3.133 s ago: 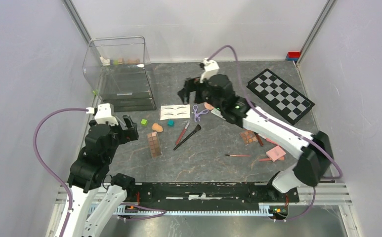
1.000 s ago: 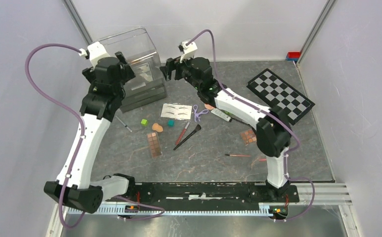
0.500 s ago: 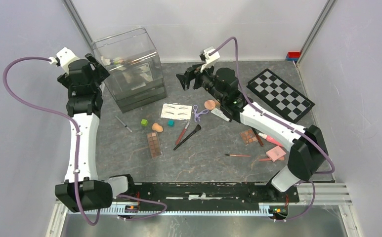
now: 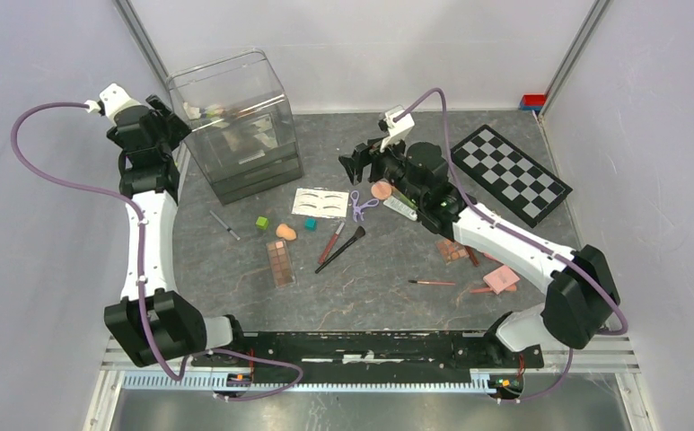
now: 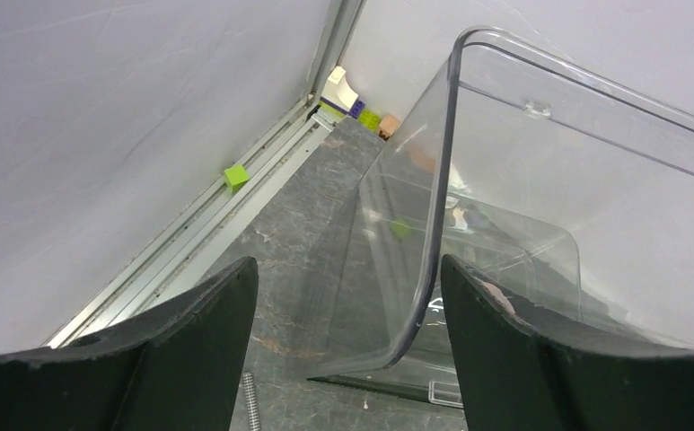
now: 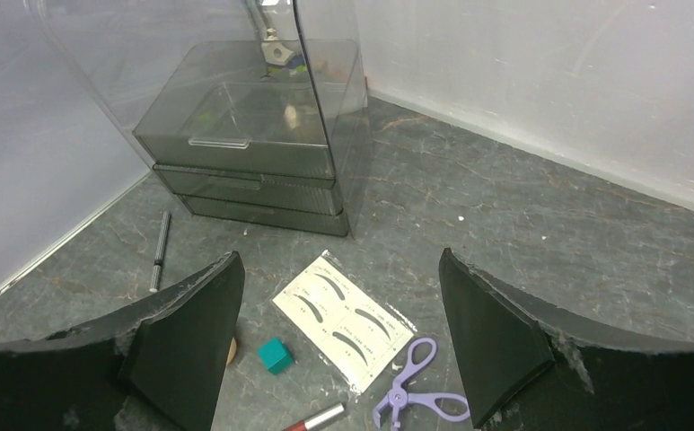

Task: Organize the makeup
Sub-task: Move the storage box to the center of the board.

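Organizer (image 5: 505, 180) just beside left tool (image 5: 343, 278), jaws spread, empty; right tool (image 6: 338, 260) likewise, near eyebrow card (image 6: 343, 321), scissors (image 6: 415, 388).

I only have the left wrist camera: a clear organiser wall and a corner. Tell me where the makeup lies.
Observer: Scattered on the table in front of the organiser; the white eyebrow card lies flat before its drawers.
Operator: Report the right gripper.
Observer: The right gripper is open and empty, off the table, its camera looking down on the card and the lilac scissors.
Operator: Name something on my side.
Observer: A thin pencil lies left of the card, nothing touching it.
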Controlling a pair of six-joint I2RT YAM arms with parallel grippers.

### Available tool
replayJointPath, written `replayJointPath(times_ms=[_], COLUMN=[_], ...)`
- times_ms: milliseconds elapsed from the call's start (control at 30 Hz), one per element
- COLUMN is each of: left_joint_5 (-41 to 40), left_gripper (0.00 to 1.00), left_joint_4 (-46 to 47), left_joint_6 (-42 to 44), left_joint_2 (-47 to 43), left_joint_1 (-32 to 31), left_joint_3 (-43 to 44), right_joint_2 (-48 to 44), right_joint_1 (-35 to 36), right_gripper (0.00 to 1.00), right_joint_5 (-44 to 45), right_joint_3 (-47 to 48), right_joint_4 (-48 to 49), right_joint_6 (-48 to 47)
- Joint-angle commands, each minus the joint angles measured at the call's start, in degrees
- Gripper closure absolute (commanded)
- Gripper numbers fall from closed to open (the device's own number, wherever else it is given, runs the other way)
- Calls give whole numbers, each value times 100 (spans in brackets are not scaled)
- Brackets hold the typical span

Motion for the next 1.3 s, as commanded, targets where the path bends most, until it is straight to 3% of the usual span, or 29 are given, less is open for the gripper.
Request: replayJointPath(times_ms=[0, 333, 967, 1167, 1267], left_joint_5=[272, 171, 1216, 1688, 1687], left_gripper=[23, 22, 24, 27, 23], left_joint_4=[468, 1347, 2643, 3354, 3586], left_joint_6=[-103, -573, -1006, -1124, -1129], left_joint_2=[-40, -998, -611, -1046, -1185], left_joint_1=[24, 37, 640, 643, 645], left_joint_3=[12, -1275, -1868, -2292, -2449], right_joint_2=[-388, -556, -396, -315, -299], right_joint_1=[-54, -106, -256, -291, -300], right_gripper=[13, 14, 13, 13, 13], right_joint_5=[110, 44, -108, -169, -181], right_joint_3=[-226, -645, -773, -788, -787], right_joint_4=[200, 215, 27, 13, -7], right_joint_6=[-28, 75, 10, 54, 62])
